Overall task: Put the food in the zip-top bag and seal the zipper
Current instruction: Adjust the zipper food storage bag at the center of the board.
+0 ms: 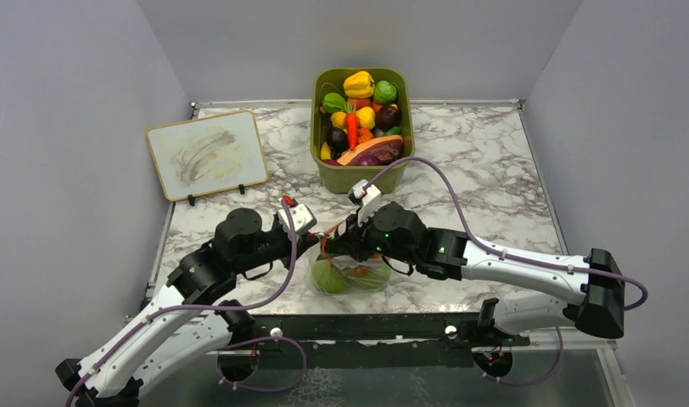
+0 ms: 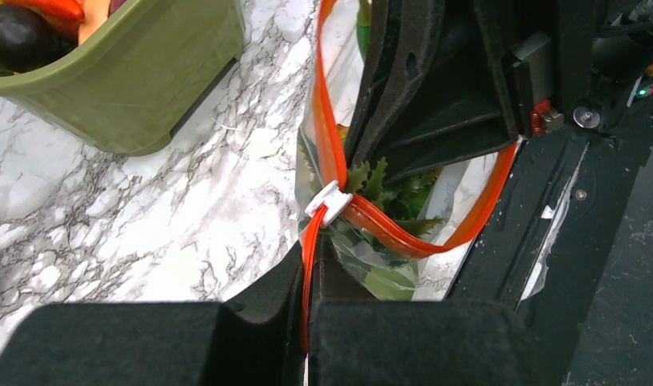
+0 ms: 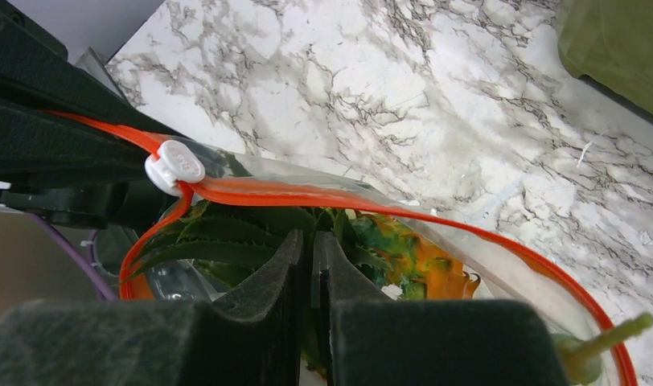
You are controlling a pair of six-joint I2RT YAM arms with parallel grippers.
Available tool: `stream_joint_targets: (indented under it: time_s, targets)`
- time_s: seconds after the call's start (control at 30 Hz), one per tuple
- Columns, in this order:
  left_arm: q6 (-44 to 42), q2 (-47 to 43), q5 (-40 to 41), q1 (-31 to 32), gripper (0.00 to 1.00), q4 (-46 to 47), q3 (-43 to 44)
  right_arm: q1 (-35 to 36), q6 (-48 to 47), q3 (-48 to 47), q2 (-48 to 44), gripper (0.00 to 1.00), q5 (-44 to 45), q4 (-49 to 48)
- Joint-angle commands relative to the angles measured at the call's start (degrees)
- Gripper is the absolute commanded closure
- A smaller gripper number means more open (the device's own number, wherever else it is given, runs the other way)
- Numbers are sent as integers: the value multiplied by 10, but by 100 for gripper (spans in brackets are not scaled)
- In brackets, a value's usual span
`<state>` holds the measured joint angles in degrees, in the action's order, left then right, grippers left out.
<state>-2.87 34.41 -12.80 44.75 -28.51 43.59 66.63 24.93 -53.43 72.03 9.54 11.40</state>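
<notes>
Left claw (image 2: 310, 269) is clamped shut on the zipper (image 2: 331, 121), white slider (image 2: 327, 201) just ahead. Right claw (image 3: 313, 245) is nearly closed over the food (image 3: 412, 257) in the bag (image 3: 307, 173); hold unclear.

Top view high, facing down, wrist views close, both sharing the zipper (image 2: 331, 145)

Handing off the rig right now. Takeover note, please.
Left gripper: shut on the zipper, just behind the white slider.
Right gripper: jaws almost together, inside the mouth of the zip-top bag; can't tell whether it pinches anything.
In the bag: the leafy orange fruit and a green ball; the full count is not visible.
Done: food is going in. Left: mouth is mostly open, so clear the right gripper and run the slider across.
</notes>
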Motion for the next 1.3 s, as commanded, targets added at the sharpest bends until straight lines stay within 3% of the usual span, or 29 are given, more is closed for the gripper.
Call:
stream_joint_targets:
  time_s: [0.0, 0.17, 0.33, 0.67, 0.8, 1.1, 1.27]
  targets:
    - [7, -42, -49, 1, 100, 115, 44, -6, -34, 46, 59, 93, 27, 178]
    - [10, -71, -122, 2, 100, 173, -1, -4, -39, 47, 70, 93, 33, 165]
    - [-12, -93, -132, 2, 100, 186, -32, -3, -34, 32, 60, 91, 24, 177]
    - [-45, -88, -148, 2, 100, 200, -49, -2, -75, -47, -103, 74, -48, 217]
    - [-56, -88, -167, 2, 100, 210, -57, -2, -146, -23, -151, 63, -163, 157]
    - [-53, -76, -187, 2, 100, 216, -52, -2, -181, 15, -154, 45, -208, 44]
    - [-60, -74, -190, 2, 100, 204, -52, -2, -199, 34, -140, 41, -166, -38]
